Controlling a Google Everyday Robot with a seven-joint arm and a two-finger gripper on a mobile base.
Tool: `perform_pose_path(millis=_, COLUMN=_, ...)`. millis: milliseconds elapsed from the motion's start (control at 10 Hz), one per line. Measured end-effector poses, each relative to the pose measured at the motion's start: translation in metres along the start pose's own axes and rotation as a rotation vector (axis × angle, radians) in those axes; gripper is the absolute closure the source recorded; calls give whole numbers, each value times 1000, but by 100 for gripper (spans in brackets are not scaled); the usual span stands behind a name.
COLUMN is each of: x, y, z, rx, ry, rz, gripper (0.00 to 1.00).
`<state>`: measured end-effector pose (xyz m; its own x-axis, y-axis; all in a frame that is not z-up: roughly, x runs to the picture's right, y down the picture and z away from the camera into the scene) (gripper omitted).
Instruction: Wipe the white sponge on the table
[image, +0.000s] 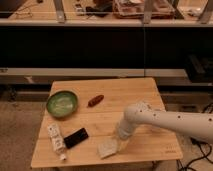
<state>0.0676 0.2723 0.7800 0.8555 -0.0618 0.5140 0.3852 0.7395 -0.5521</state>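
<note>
The white sponge (106, 148) lies flat on the light wooden table (120, 102), close to the front edge, a little left of the middle. My gripper (118, 142) comes in from the right on a white arm (165, 119) and is down on the sponge's right end, touching it. The sponge's left part shows; its right edge is hidden under the gripper.
A black flat rectangle (76, 137) lies left of the sponge. A white printed tube (56, 141) lies at the front left. A green bowl (62, 103) stands at the left. A reddish-brown object (95, 100) lies mid-table. Dark shelving runs behind the table.
</note>
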Motion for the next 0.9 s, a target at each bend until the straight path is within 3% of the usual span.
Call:
perform_pose_path(millis=200, x=23, y=7, z=-11, rx=28, ry=9, rz=60, gripper=95)
perform_pose_path(millis=500, x=53, y=-4, z=-38, rx=91, ry=21, rz=124, gripper=95)
perform_pose_path(millis=900, x=75, y=-34, z=-41, rx=107, ry=26, rz=166, gripper=95)
